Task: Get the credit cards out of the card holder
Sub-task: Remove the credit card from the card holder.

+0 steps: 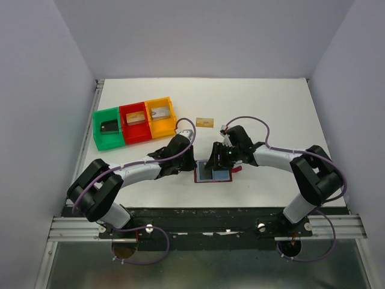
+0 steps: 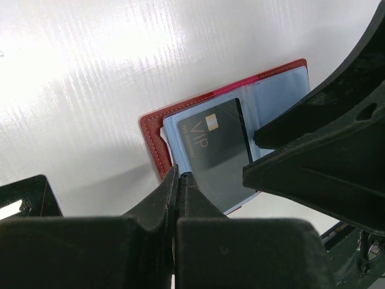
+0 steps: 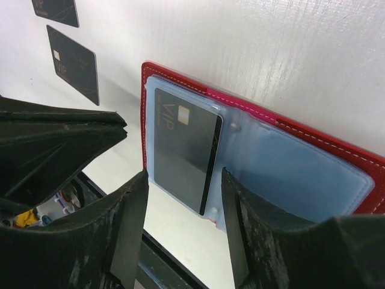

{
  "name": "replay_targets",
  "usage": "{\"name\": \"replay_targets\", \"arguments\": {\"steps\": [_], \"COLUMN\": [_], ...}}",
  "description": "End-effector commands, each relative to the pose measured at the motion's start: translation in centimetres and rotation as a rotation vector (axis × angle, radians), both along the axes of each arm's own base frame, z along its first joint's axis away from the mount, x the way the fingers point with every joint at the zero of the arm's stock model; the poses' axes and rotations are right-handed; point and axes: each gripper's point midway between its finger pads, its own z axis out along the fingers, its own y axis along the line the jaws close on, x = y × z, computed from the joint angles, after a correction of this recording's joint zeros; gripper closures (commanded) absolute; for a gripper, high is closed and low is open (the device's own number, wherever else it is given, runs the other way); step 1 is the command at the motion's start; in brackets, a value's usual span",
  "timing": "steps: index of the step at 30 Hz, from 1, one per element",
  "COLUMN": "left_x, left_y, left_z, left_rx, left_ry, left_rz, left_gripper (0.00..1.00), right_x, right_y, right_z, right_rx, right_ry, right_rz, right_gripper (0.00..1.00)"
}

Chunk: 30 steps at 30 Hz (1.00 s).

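White surface under plain grey walls carries everything. At its rear-left corner three trays stand in a row, touching, well clear of the work; the green one holds a black card, the red one a gold card; what is in the yellow one is too small to tell.

The left pincer is clenched on the left edge of the holder. I take that as pinning, so the holder won't slide when a card is drawn. Two black cards lie flat on the surface beyond that end, apart from the holder. A gold card lies alone toward the rear, about mid-width.

The holder lies open and flat near the near edge, at mid-width. One black card sits in its left blue pocket; the right pocket looks empty.

The right pincer is released, its fingers standing either side of the black card's end, not yet touching it. That seems set up for nipping the card's long edges.

Room is tight: both pincers crowd the holder, nearly touching each other. Bare surface to the right and rear gives an open path for pulling the card away. The near edge is close, so a pull that way risks dropping it.
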Motion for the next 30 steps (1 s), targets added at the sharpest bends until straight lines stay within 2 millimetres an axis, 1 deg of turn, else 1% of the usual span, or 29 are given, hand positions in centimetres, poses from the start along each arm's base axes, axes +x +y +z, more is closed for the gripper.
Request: {"name": "replay_targets", "arguments": {"steps": [1,5,14,22,25,30], "left_x": [0.2,0.2,0.2,0.1,0.1,0.0], "left_y": [0.3,0.2,0.0,-0.1,-0.2,-0.1], "left_z": [0.7,0.8,0.6,0.4,0.5,0.3], "left_rx": [0.003,0.002,0.000,-0.002,-0.007,-0.004], "left_ry": [-0.023,-0.025,-0.016,-0.012,-0.014,-0.011], "left_rz": [0.019,0.014,0.002,0.000,0.000,0.000], "left_gripper": [1.00,1.00,1.00,1.00,1.00,1.00], "right_x": [-0.2,-0.2,-0.5,-0.1,-0.1,-0.6], "right_y": [-0.6,-0.5,-0.2,0.1,0.3,0.5], "right_z": [0.6,0.7,-0.1,1.4,1.1,-0.1], "right_rx": [-0.028,-0.027,-0.017,0.012,0.006,0.011], "right_ry": [-0.028,-0.028,-0.008,-0.052,-0.043,-0.007], "right_rz": [0.000,0.007,0.015,0.015,0.021,0.031], "right_gripper": [0.40,0.40,0.40,0.40,0.40,0.40]}}
